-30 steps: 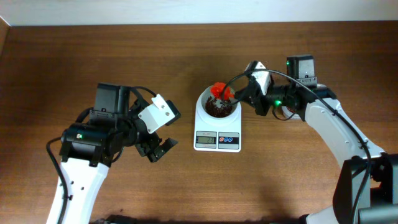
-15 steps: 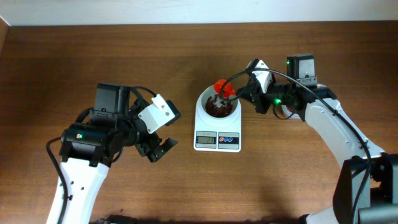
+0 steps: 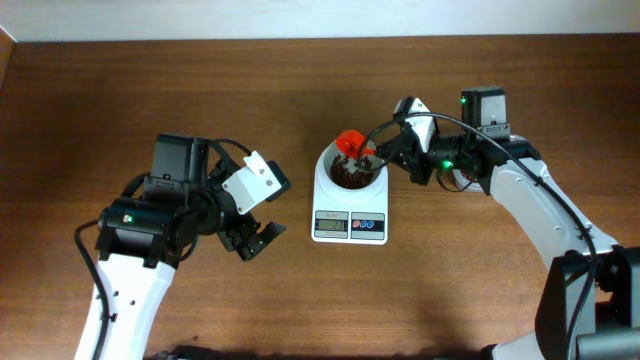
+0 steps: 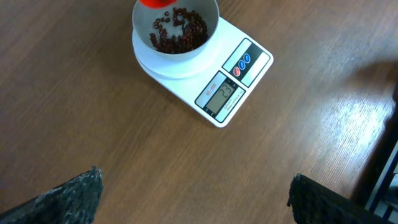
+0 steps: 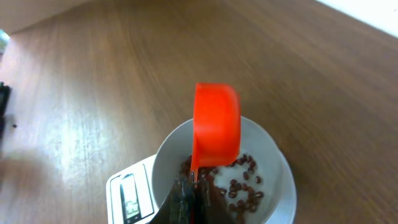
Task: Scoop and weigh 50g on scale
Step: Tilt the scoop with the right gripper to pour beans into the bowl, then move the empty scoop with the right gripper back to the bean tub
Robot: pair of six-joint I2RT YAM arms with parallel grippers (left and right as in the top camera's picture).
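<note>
The white scale (image 3: 349,225) stands mid-table with a round white bowl (image 3: 331,160) on top, red beans lying in it. My right gripper (image 3: 392,150) is shut on the handle of a red scoop (image 3: 351,143), held tipped over the bowl's far edge. In the right wrist view the scoop (image 5: 216,127) hangs above the bowl (image 5: 277,163), with the scale's display (image 5: 127,198) at lower left and my right gripper (image 5: 194,190) on the handle. My left gripper (image 3: 255,240) hovers open over bare wood, left of the scale (image 4: 249,60); its fingers (image 4: 74,196) hold nothing.
Brown wooden table (image 3: 120,90) all around. A white wall strip runs along the far edge (image 3: 300,18). The right arm's body and cables (image 3: 470,160) lie right of the scale.
The red scoop has shifted slightly over the bowl, staying above its far edge. The left arm has not moved.
</note>
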